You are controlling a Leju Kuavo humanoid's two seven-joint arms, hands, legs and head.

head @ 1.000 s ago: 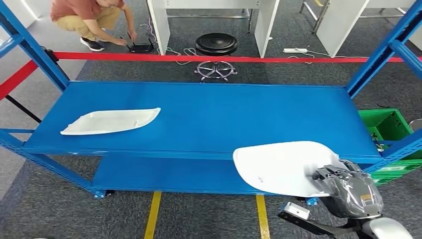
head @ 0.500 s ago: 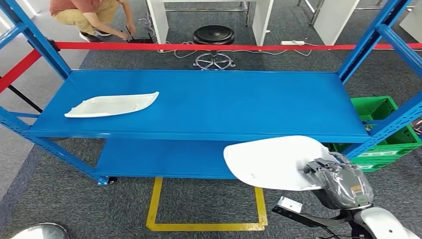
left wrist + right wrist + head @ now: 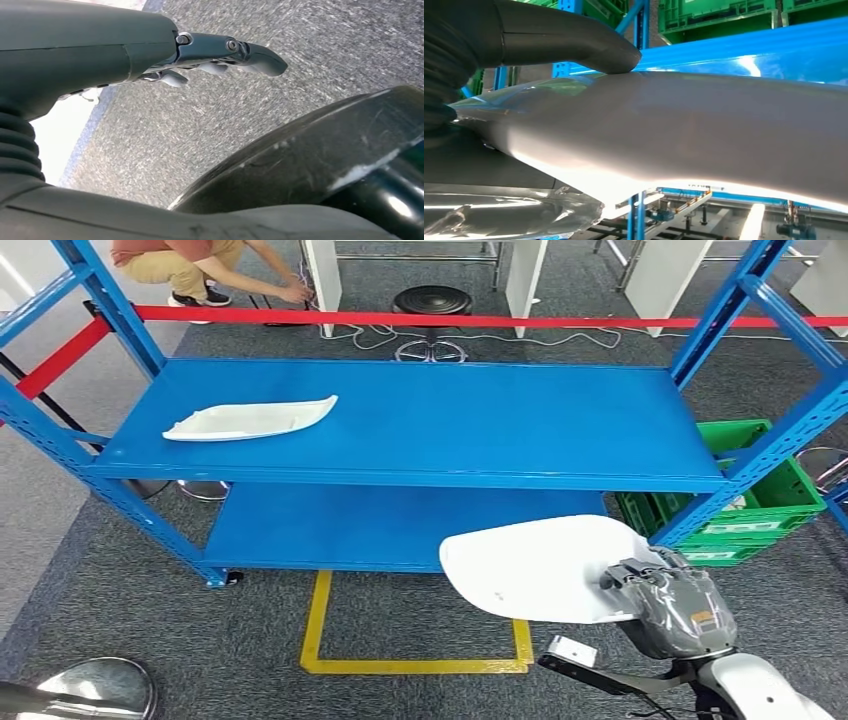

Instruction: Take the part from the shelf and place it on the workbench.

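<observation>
My right hand (image 3: 668, 608) grips the white part (image 3: 540, 567) — clear of the blue shelf (image 3: 450, 420). My left hand (image 3: 200, 55) holds nothing, fingers extended over carpet.

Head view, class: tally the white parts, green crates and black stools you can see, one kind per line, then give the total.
White parts: 2, one in the right hand, one on the shelf
Green crates: at least 2
Black stools: 1
Total: at least 5

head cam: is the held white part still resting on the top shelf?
No. The white part is off the blue shelf, held by the right hand over the carpet near the yellow floor marking.
</observation>
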